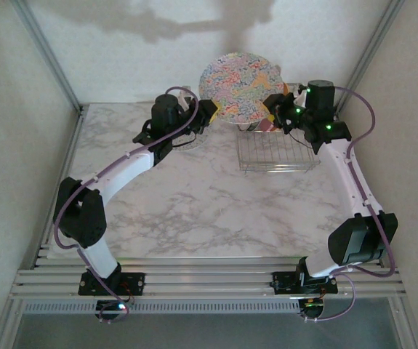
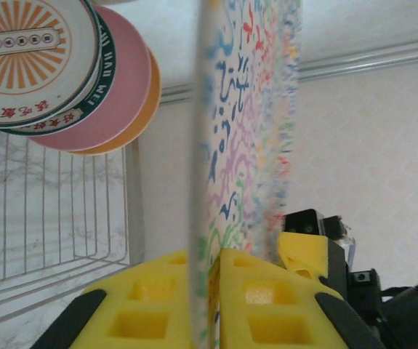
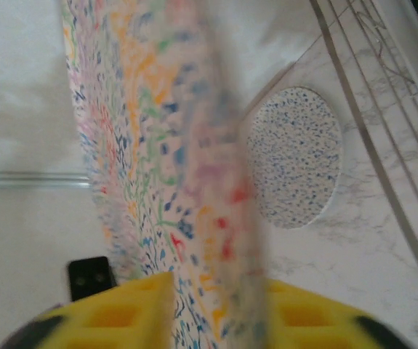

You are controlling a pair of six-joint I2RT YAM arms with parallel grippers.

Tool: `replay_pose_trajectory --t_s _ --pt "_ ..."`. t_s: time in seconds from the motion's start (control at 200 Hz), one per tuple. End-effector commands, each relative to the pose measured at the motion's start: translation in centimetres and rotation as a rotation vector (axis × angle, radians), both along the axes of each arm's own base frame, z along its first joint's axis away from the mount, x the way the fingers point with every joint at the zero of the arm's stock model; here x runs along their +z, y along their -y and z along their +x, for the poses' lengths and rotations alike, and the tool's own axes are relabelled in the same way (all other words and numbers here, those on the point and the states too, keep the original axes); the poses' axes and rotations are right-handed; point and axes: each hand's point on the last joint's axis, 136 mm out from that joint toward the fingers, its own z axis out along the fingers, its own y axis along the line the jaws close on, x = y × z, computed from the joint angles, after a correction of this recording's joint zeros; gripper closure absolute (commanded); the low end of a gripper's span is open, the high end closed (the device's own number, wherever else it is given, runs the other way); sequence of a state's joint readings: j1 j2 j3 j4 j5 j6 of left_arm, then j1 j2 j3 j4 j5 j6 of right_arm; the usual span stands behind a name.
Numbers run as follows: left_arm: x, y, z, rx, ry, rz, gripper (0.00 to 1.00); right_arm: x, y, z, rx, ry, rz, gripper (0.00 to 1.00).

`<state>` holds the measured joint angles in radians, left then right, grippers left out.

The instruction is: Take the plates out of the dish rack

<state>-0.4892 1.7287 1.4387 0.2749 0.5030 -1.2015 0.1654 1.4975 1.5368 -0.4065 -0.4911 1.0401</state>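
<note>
**Two pincers, one plate: a large multicolour-speckled round plate (image 1: 241, 87) is held upright above the silver wire-grid dish rack (image 1: 278, 156).**
Your left gripper (image 2: 206, 263) pinches its rim; your right gripper (image 3: 216, 291) is opening around the opposite rim. Four plates sit in the rack: a white plate with orange design (image 2: 27, 51), a plate with a dark green lettered rim, a pink plate (image 2: 121, 87) and an orange plate (image 2: 142, 120). One blue-speckled plate (image 3: 296, 167) lies on the marble table (image 3: 354, 276).

**Left arm** (image 1: 125, 171) and **right arm** (image 1: 343, 171), top view: white tubular links joined by bulky black joint housings (image 1: 81, 211). Each arm is bolted to a black base plate (image 1: 110, 282) at the bottom of the frame. A lavender cable (image 1: 374, 123) loops loosely along each arm. Small green lights (image 1: 296, 110) glow on the right arm's wrist housing, upper right. Wrist views: the fingers (image 2: 267, 298) are yellow blocks moulded with rectangular recesses and edged in black at the lower corners.
</note>
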Motion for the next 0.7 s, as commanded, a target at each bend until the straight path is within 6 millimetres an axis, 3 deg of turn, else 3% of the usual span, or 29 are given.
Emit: replay_pose_trajectory --t_s 0.0,0.185,0.27,0.521,0.696 --pt "3.1 -0.9 -0.9 -0.006 0.107 -0.020 1.00 2.9 0.0 -1.5 0.020 0.102 -0.046 0.49" --pt "3.5 -3.5 -0.6 0.033 0.100 -0.031 1.00 2.9 1.2 -2.5 -0.009 0.139 -0.147 0.30" --pt "3.1 -5.3 -0.4 0.068 0.091 -0.031 1.00 3.4 1.6 -3.1 -0.019 0.191 -0.196 0.28" --pt "-0.4 -11.8 0.3 0.210 0.031 -0.027 1.00 4.7 0.4 -6.0 0.065 0.445 -0.485 0.27" --pt "-5.1 -15.9 0.8 0.324 -0.049 -0.016 1.00 4.6 -1.1 -8.1 0.125 0.619 -0.635 0.25"
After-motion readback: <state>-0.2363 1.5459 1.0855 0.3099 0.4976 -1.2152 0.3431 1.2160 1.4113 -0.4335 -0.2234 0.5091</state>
